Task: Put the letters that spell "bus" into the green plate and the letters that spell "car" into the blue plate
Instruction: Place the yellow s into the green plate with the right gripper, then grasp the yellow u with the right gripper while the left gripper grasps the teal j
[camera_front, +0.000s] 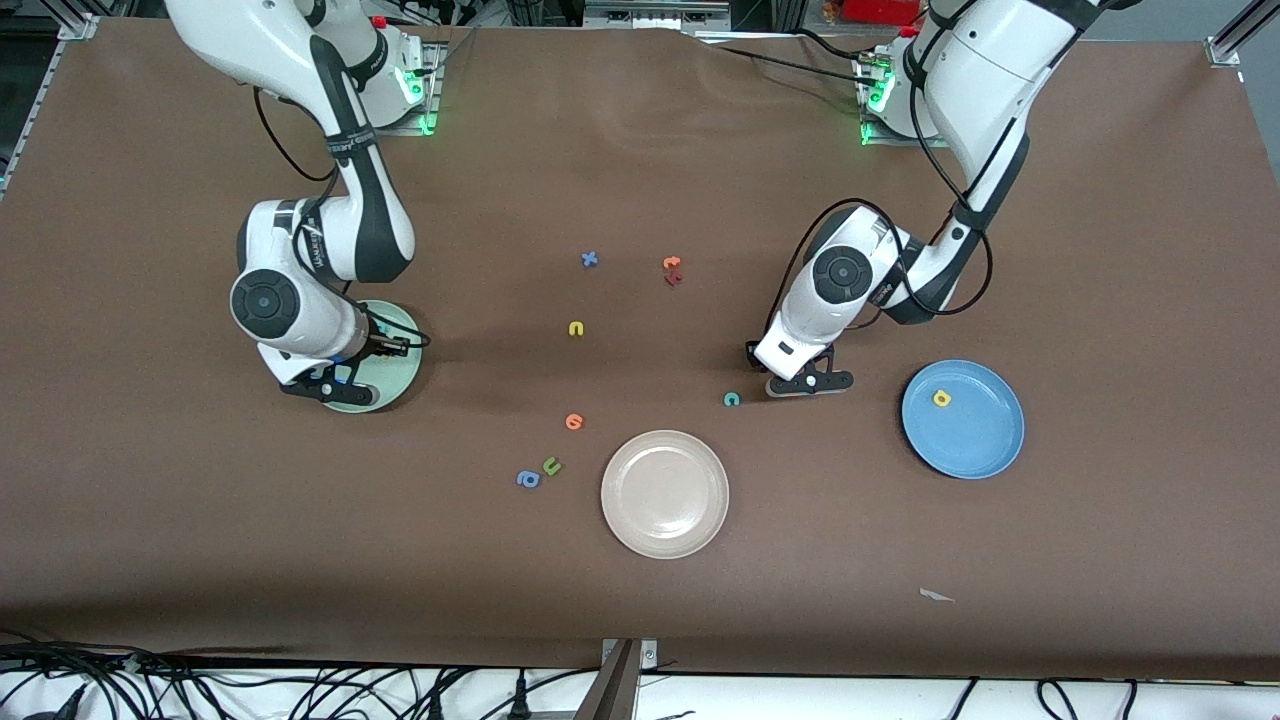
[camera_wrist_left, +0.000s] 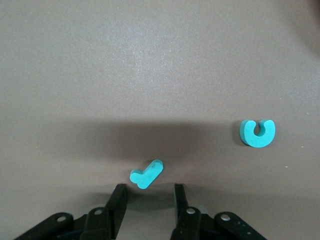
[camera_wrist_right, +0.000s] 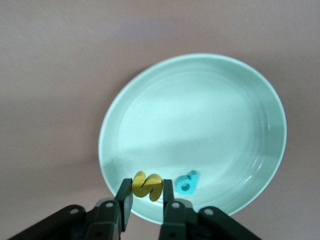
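Note:
My right gripper (camera_wrist_right: 146, 196) (camera_front: 335, 388) hangs low over the green plate (camera_wrist_right: 200, 115) (camera_front: 398, 372), shut on the yellow s (camera_wrist_right: 147, 185). The teal b (camera_wrist_right: 186, 182) lies in that plate beside it. My left gripper (camera_wrist_left: 149, 192) (camera_front: 806, 383) is down at the table, open, and the teal r (camera_wrist_left: 146, 174) lies just off its fingertips, not between them. The teal c (camera_wrist_left: 257, 133) (camera_front: 732, 399) lies close by on the cloth. Toward the left arm's end, the blue plate (camera_front: 975, 440) holds the yellow a (camera_front: 941, 398). The yellow u (camera_front: 576, 328) lies mid-table.
A beige-white plate (camera_front: 665, 520) sits nearer the front camera. A blue x (camera_front: 590, 259), two orange-red letters (camera_front: 672, 270), an orange letter (camera_front: 574, 421), a green u (camera_front: 551, 465) and a blue a (camera_front: 527, 479) are scattered mid-table. A paper scrap (camera_front: 935, 596) lies near the front edge.

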